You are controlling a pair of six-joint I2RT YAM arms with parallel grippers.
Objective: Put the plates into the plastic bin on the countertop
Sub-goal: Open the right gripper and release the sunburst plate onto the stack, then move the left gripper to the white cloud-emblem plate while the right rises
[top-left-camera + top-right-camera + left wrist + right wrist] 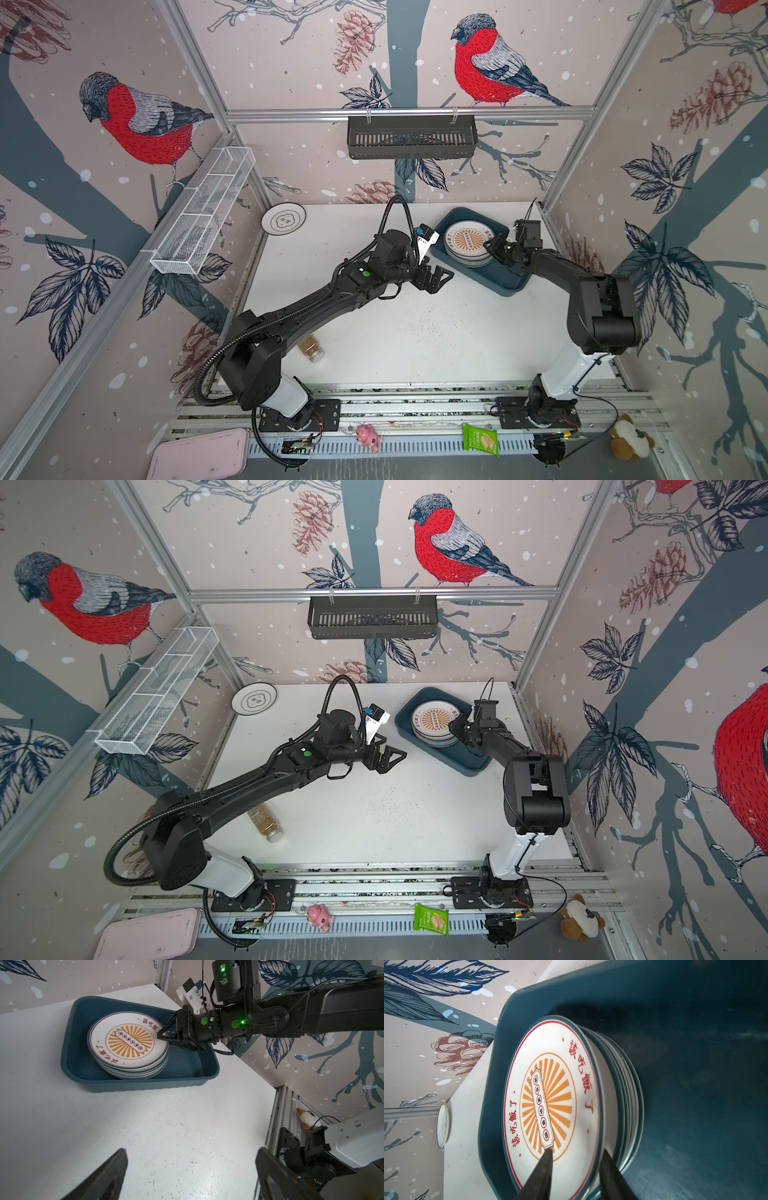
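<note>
The dark teal plastic bin point(512, 286) point(473, 767) point(145, 1084) point(675, 1022) stands at the back right of the white countertop point(395, 332). Inside it is a stack of several plates, and the top plate point(464, 243) point(434, 721) point(128, 1041) point(550, 1095) has an orange sunburst centre. My right gripper point(491, 246) point(454, 726) point(577, 1150) is open, its jaws astride that top plate's near rim. One more plate point(283, 217) point(254, 699) with a cloud outline lies at the back left corner. My left gripper point(444, 281) point(395, 762) point(192, 1150) hangs wide open and empty over bare countertop, left of the bin.
A jar point(311, 349) point(266, 823) lies on the countertop by the left arm. A black slotted basket point(411, 137) hangs on the back rail and a white wire basket point(203, 212) on the left wall. A pink tray point(199, 455), pink toy point(368, 436), green packet point(481, 439) and plush point(629, 438) lie in front.
</note>
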